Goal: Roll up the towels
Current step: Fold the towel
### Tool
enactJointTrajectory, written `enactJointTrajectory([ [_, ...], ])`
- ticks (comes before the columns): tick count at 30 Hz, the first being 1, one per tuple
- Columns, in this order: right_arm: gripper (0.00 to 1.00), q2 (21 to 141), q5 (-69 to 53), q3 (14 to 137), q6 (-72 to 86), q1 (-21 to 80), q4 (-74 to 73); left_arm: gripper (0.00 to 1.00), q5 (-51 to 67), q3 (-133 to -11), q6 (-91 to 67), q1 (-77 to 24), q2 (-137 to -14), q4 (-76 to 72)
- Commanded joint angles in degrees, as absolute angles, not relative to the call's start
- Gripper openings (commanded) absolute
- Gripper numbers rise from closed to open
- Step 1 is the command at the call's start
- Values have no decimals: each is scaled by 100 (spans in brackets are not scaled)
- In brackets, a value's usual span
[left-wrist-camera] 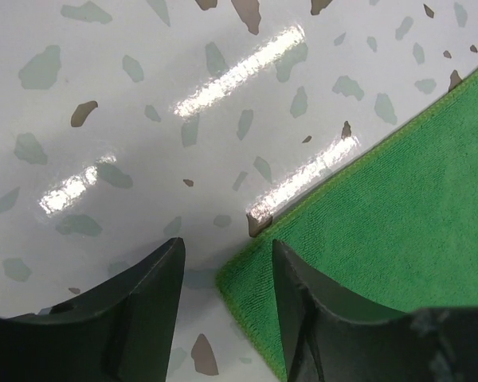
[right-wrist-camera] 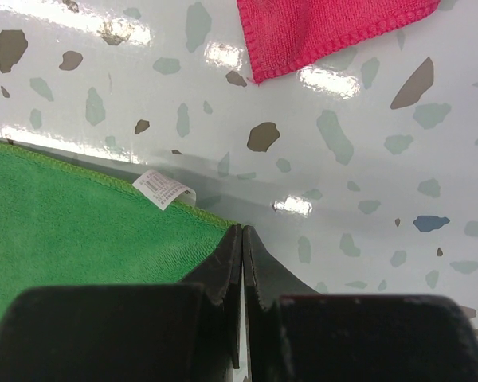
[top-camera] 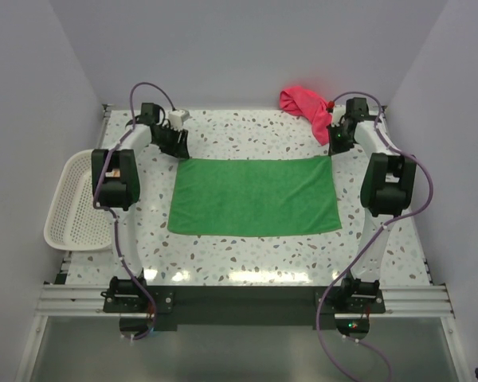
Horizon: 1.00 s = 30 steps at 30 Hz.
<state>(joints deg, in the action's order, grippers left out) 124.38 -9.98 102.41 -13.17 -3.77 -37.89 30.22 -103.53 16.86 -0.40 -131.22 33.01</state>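
Note:
A bright green towel [top-camera: 255, 195] lies spread flat in the middle of the table. My left gripper [top-camera: 178, 151] is at its far left corner. In the left wrist view the gripper [left-wrist-camera: 227, 243] is open and its jaws straddle that corner of the green towel [left-wrist-camera: 398, 207]. My right gripper [top-camera: 334, 146] is at the far right corner. In the right wrist view it [right-wrist-camera: 243, 227] is shut, its tips at the edge of the green towel [right-wrist-camera: 80, 231], and no cloth shows between them. A pink-red towel [top-camera: 303, 103] lies crumpled at the back right, and its edge [right-wrist-camera: 319, 32] shows in the right wrist view.
A white mesh basket [top-camera: 76, 203] hangs over the table's left edge beside the left arm. A white label [right-wrist-camera: 163, 189] sticks out from the green towel's far hem. Walls close in the table on three sides.

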Motion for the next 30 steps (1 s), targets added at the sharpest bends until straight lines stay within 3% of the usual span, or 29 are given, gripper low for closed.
enactJointTrajectory([
  [1, 0, 12410, -1011, 10406, -1406, -378, -3656, 54, 2875, -10302, 1714, -9, -12920, 3349],
  [4, 0, 12428, -1037, 10398, -1415, -387, -3691, 54, 2778, -10222, 1740, -9, -12911, 3375],
  [11, 0, 12454, -1028, 10441, -1441, -378, -3753, 37, 2733, -10134, 1924, -9, -12964, 3533],
  [20, 0, 12472, -1055, 10468, -1450, -378, -3797, 36, 2743, -9686, 2100, -26, -12727, 3647],
  [30, 0, 12489, -1107, 10424, -1441, -378, -3806, 31, 1961, -9439, 2153, -263, -12700, 3340],
])
